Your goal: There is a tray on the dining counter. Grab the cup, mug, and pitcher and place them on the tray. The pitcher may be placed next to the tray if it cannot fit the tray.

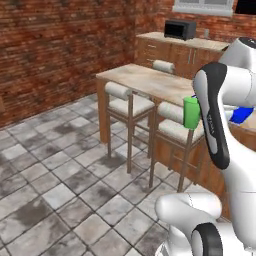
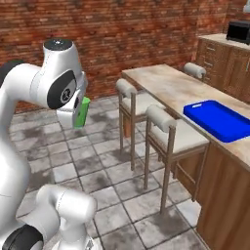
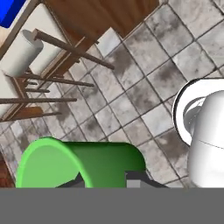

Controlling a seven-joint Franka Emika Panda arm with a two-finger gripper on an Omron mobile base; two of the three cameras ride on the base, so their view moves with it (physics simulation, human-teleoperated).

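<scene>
Holding green cup (image 3: pixel 83 162) tight: end effector (image 3: pixel 103 181) closed on cup, nearly all way in. Cup up in air over floor, beside arm, well apart from blue tray (image 2: pixel 217 119). Tray sits on tabletop (image 2: pixel 171 88), past two stools (image 2: pixel 166 129). Trouble maybe ahead: cup could bump stool back on way over. Cup could slip if grip weak. Put down crooked on tray rim, cup could tip over.

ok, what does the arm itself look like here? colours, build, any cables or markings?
Glossy white rounded arm links with dark, near-black joint caps and bands. Bulbous white base segments. No loose cables or readable markings visible. The gripper shows small dark grey fingertips.
</scene>
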